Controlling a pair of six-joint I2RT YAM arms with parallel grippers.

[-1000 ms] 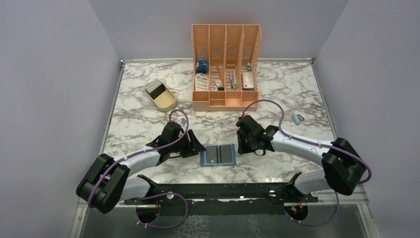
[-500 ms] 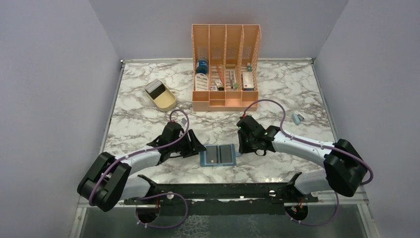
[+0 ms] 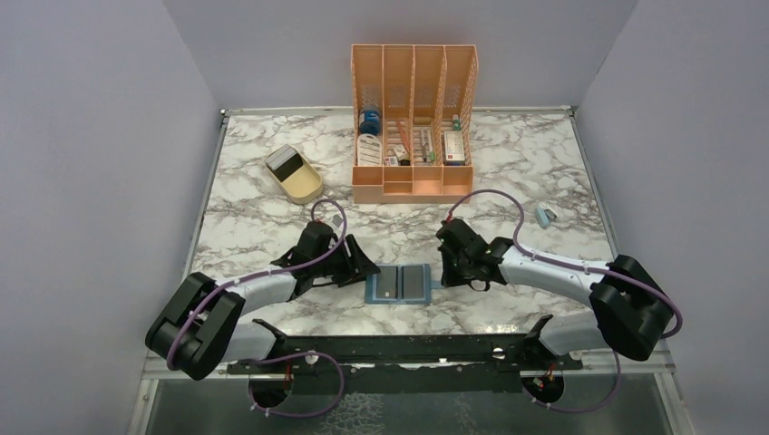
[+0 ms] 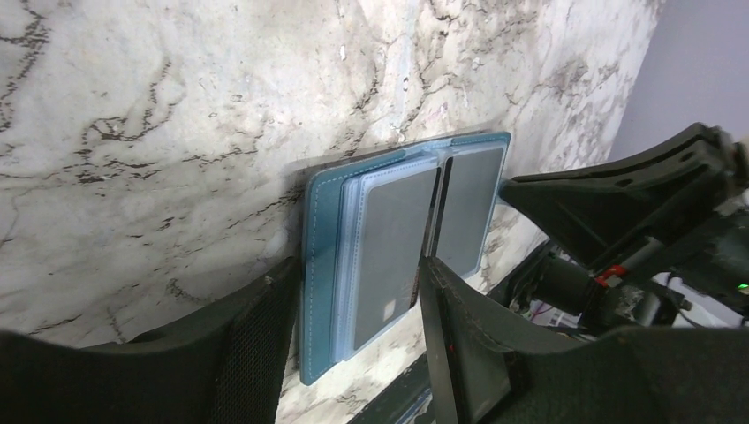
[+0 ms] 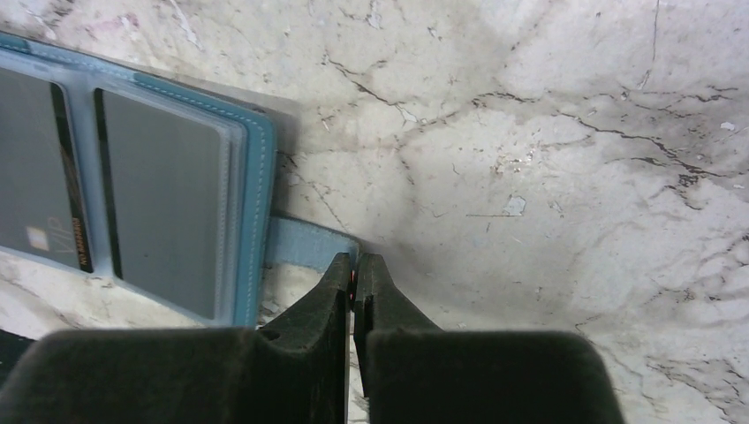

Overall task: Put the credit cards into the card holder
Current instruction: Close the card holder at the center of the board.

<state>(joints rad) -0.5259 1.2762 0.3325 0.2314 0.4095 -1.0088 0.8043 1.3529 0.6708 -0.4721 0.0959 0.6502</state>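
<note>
From the top view, the card holder (image 3: 400, 284) hasn't budged from a second ago: it lies opened flat on the counter (image 3: 272, 217), near the front edge between the two arms, with grey credit cards (image 3: 387, 283) showing in both halves. What did change is the right end effector (image 3: 444, 270): it was slightly parted by the holder's right edge and has now pinched fully shut, the wrist nudged a bit. The left end effector (image 3: 363, 268) sits at the holder's left edge, same as before. The left wrist view shows its fingers spread fairly wide with the holder's left edge between them, not yet gripped, one card with a chip visible in its clear sleeve. In the right wrist view the fingers are pressed together right at the end of the blue snap tab (image 5: 305, 243). Whether they've actually caught the tab or just closed next to it, can't tell. If it's caught, folding the holder over looks like the next move; otherwise it needs another grab.
</note>
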